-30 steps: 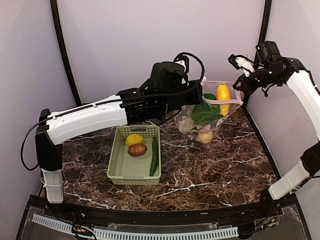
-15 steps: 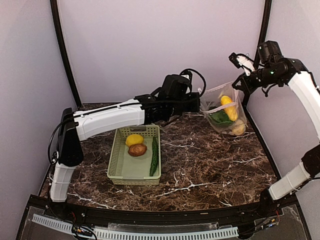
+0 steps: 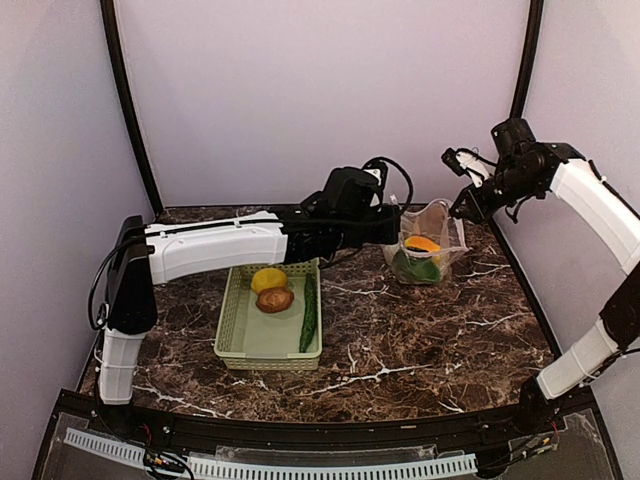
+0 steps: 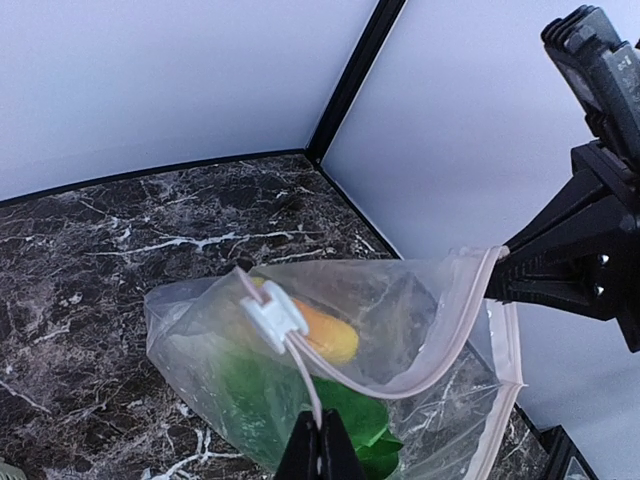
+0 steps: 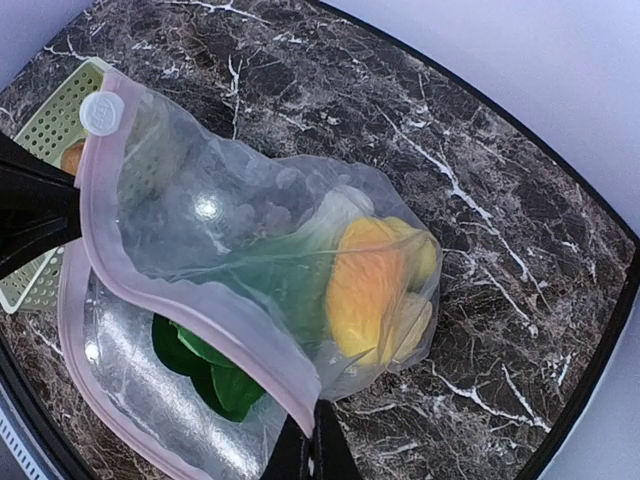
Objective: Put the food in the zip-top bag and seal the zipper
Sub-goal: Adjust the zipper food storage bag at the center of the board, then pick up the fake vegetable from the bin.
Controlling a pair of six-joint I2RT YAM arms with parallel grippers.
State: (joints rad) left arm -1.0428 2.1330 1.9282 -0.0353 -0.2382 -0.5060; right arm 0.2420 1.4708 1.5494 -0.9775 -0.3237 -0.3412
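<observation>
The clear zip-top bag [image 3: 424,247] hangs upright between my two grippers, its bottom at the marble table, its mouth open. Inside are an orange-yellow fruit [image 5: 375,285], a pale yellow piece behind it and green bok choy [image 4: 360,430]. My left gripper [image 4: 320,442] is shut on the pinkish zipper strip just below the white slider [image 4: 272,315]. My right gripper [image 5: 312,445] is shut on the strip at the bag's other end. In the top view the left gripper [image 3: 393,232] holds the bag's left edge and the right gripper [image 3: 462,210] its right edge.
A pale green lattice basket [image 3: 245,340] stands left of the bag, holding a yellow lemon [image 3: 267,279], a brown potato [image 3: 275,299] and a dark green cucumber [image 3: 309,312]. Walls and black frame posts stand close behind the bag.
Both grippers have lowered the bag and brought it left. It hung stretched and high a second ago; now it stands narrower with its bottom at the table.
</observation>
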